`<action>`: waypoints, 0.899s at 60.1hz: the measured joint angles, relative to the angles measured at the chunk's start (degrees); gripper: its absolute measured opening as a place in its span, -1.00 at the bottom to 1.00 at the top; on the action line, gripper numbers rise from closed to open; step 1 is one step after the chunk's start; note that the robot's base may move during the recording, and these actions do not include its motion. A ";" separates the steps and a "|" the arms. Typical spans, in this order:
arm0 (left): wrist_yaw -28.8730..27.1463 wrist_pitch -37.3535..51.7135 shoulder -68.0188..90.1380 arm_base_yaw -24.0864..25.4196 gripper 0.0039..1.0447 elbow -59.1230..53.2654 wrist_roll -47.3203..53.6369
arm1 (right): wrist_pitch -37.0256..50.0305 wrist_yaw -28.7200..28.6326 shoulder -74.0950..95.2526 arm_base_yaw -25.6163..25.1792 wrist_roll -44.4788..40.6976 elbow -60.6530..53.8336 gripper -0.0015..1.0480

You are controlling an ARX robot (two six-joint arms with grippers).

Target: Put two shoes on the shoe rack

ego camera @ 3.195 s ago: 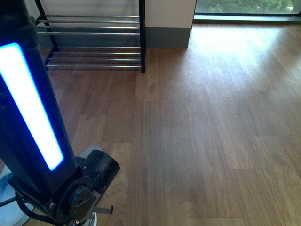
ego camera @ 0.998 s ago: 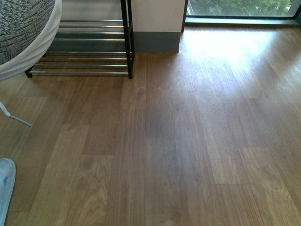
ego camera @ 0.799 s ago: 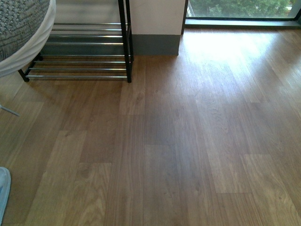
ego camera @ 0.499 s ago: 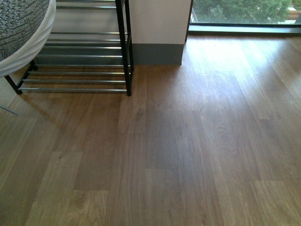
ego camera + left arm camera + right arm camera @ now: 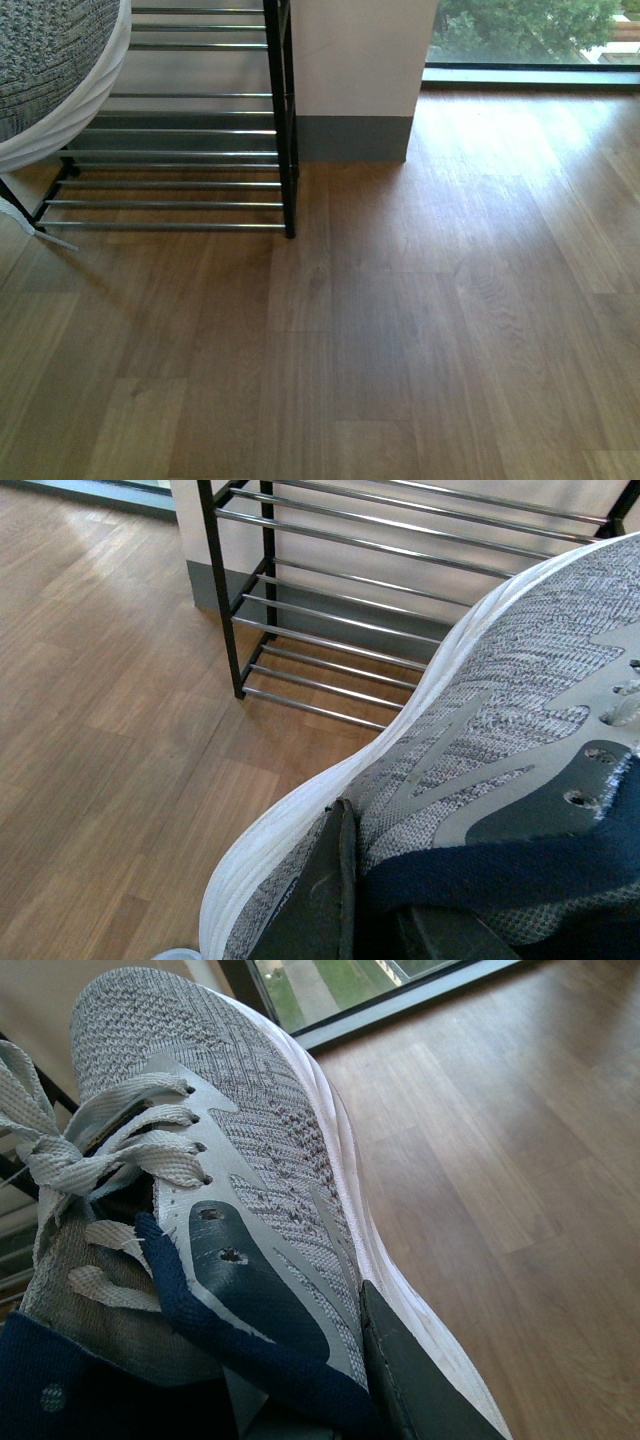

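**Position.** The left-arm sneaker, grey knit with a white sole, is held aloft with the shoe rack just beyond it. It is pinched by the left pincer. One dark finger is pressed against the outer flank. The other finger is judged to sit inside the collar (it is not seen). The right-arm sneaker, of the same pattern, is gripped likewise by the right pincer, above the wooden floor.

**Step in hand.** Carriage to the rack is judged to be under way. Both shoes are lifted and neither is yet set down. No shoe is seen on the rods that are in view.

**Next move.**
1. The left-arm sneaker is to be levelled, sole down, over one tier.
2. It is to be lowered until it is borne by at least two rods.
3. Only then should the pincer be spread.

The dangling lace should be kept from catching on the rods.

**Hidden or cut off.**
- In the front view only a corner of a grey flank is shown, at the upper left (taken to be the left-arm sneaker).
- Neither arm appears in that view, and the right-arm sneaker is absent from it.
- The rack's left end and top are cut off.
- The inner fingers and both heels are concealed.
- How near the right-arm sneaker stands to the rack cannot be told.
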 joint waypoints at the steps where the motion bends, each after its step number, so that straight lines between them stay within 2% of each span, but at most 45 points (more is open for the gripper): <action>1: 0.00 0.00 -0.02 -0.02 -0.97 -0.02 0.00 | 0.00 0.00 -0.02 0.00 0.00 0.00 -0.97; 54: -0.13 -0.04 -0.02 0.04 -0.97 -0.11 0.02 | 0.00 -0.13 0.02 0.24 0.02 0.00 -0.97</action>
